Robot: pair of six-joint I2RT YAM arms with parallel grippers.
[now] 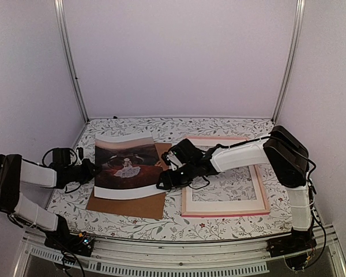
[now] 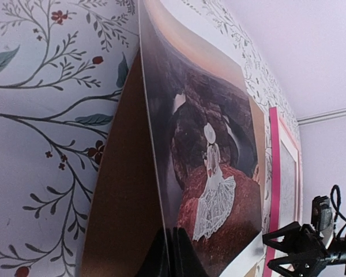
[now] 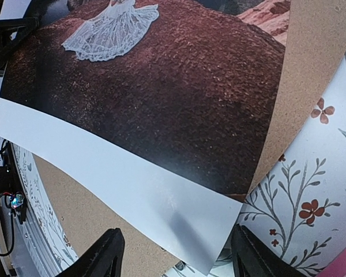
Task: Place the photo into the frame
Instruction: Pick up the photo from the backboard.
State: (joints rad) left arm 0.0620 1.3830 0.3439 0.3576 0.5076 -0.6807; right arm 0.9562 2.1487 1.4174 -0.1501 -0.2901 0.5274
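Note:
The photo point(image 1: 127, 164), a dark maroon print with a pale figure and a white bottom margin, lies bowed over a brown backing board point(image 1: 132, 203). My left gripper point(image 1: 94, 171) is shut on the photo's left edge; in the left wrist view its fingers point(image 2: 181, 257) pinch the edge of the photo point(image 2: 213, 173). My right gripper point(image 1: 162, 182) is open at the photo's right bottom corner; in the right wrist view the white corner of the photo point(image 3: 161, 104) lies between its fingers point(image 3: 106, 257). The pink frame point(image 1: 222, 209) lies flat to the right.
The backing board point(image 2: 118, 190) shows under the photo in both wrist views point(image 3: 311, 69). The frame's pink rail point(image 2: 273, 173) runs beside the photo. The floral table cover point(image 1: 219, 228) ends at white walls and metal corner posts point(image 1: 69, 63).

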